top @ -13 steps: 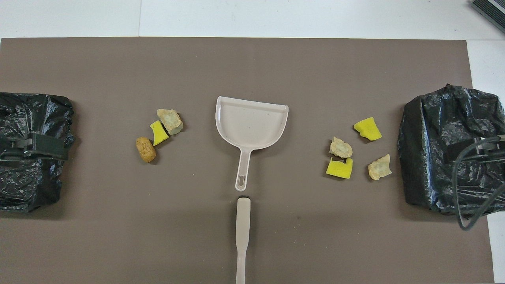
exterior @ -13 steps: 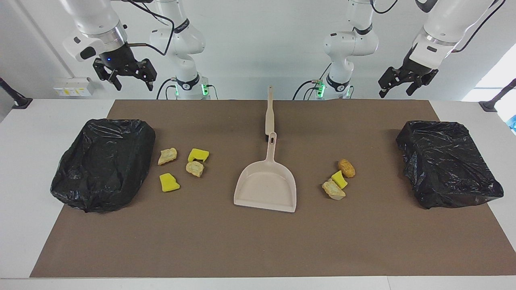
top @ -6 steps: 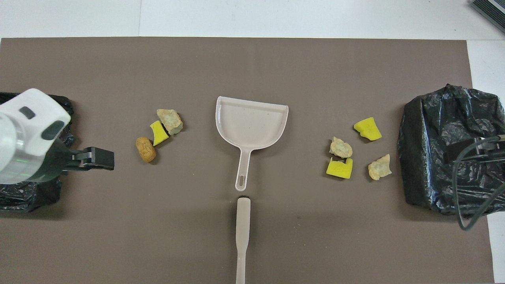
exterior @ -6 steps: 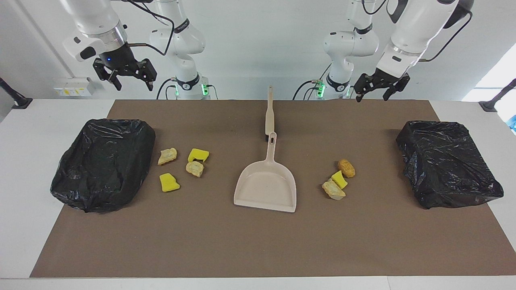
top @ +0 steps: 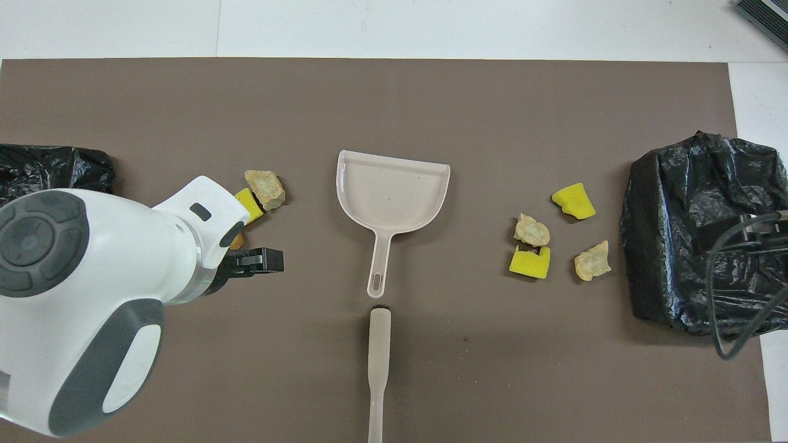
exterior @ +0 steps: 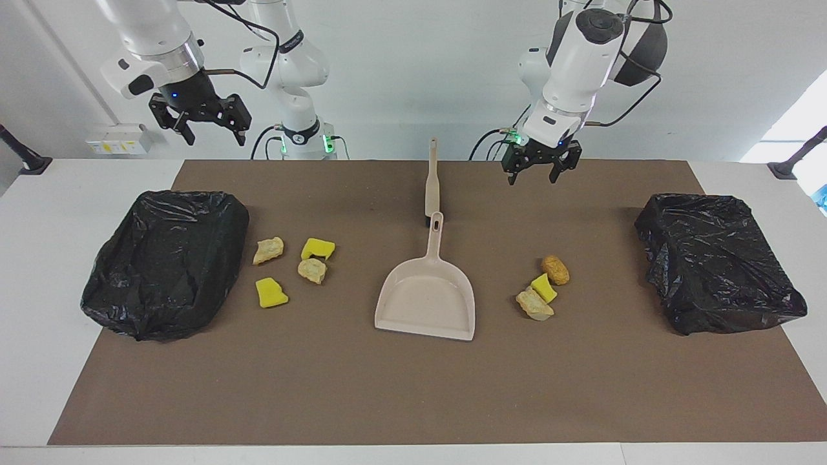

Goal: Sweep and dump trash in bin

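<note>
Facing view shows the left hand [exterior: 533, 172] open and empty, up over the brown mat [exterior: 413, 387] at about 1 o'clock from the dustpan [exterior: 428, 297]. The right hand [exterior: 208, 128] hangs open above the desk's [exterior: 39, 271] edge, at 12 o'clock from one black bag [exterior: 165, 261]. Trash lies on the mat in two clusters: four scraps [exterior: 294, 271] beside that bag, three scraps [exterior: 543, 287] between the dustpan and the second bag [exterior: 717, 261].

Matt brown mat [exterior: 400, 387] over smooth white tabletop [exterior: 39, 271]; crinkled glossy black plastic bags [exterior: 169, 258] at both ends. Smooth, faintly shiny beige plastic for dustpan [exterior: 428, 298] and brush handle [exterior: 431, 181]. Porous yellow sponge chunks [exterior: 271, 292] and rough, crusty tan lumps [exterior: 555, 268]; glossy white arm shells [top: 80, 295].
</note>
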Robot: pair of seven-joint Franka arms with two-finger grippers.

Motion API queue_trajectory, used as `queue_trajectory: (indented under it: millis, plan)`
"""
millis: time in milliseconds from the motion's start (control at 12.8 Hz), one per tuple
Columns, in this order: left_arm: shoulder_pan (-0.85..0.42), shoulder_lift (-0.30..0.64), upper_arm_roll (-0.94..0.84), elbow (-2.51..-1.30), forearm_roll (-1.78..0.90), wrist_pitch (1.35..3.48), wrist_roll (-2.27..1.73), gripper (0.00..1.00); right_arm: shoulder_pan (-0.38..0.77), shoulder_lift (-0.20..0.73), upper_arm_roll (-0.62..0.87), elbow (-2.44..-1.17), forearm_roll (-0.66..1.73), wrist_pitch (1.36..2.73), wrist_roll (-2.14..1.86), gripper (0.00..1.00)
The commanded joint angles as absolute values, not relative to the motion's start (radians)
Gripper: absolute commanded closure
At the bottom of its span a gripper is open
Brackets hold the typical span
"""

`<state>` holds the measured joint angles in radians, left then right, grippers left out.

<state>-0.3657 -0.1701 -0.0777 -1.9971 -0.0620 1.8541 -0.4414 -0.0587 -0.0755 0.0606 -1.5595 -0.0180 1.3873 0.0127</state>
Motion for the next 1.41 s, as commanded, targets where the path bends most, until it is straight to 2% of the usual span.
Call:
queue_trajectory:
  millis: [0, 314, 549, 941, 1333]
  plan:
    - [-0.437, -0.175, -0.06, -2.058, -0.058, 1.91, -0.465, 0.0, -0.063, -0.09, 0.067, -1.572, 0.002, 1.402, 0.025, 0.0]
    - [-0.558, -0.161, -0.06, -2.172, -0.058, 2.035, -0.574, 0.0, -0.048, -0.113, 0.089, -1.603, 0.002, 1.417, 0.026, 0.0]
    - [-0.65, -0.098, -0.06, -2.215, -0.058, 2.092, -0.607, 0.0, -0.048, -0.129, 0.097, -1.629, 0.034, 1.427, 0.025, 0.0]
    - [-0.77, -0.095, -0.061, -2.324, -0.066, 2.181, -0.661, 0.0, -0.048, -0.158, 0.118, -1.735, 0.037, 1.548, 0.026, 0.0]
    - [-0.871, -0.113, -0.061, -2.391, -0.089, 2.241, -0.716, 0.0, -0.048, -0.146, 0.129, -1.741, 0.072, 1.566, 0.026, 0.0]
